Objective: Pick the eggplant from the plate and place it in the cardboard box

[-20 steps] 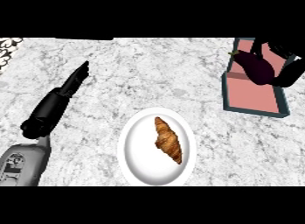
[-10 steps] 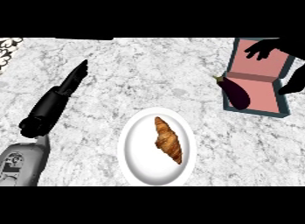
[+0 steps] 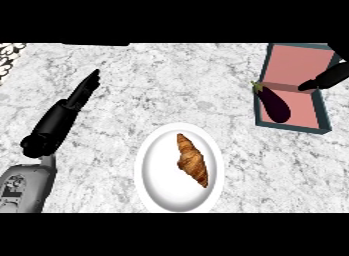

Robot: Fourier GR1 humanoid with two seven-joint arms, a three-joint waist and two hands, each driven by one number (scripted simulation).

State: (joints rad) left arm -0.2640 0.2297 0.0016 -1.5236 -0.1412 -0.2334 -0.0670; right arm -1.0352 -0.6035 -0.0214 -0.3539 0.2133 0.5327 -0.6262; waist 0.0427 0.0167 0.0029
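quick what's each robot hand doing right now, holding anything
Left robot hand: open, fingers straight, holding nothing.
Right robot hand: open over the cardboard box, holding nothing; the eggplant lies in the box.

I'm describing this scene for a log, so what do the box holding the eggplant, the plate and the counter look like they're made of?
The box looks like cardboard, going by its matte teal walls and flat pink inside. The plate looks like glazed ceramic, plain smooth white, though it could be plastic. The counter looks like polished marble, white with grey veining.
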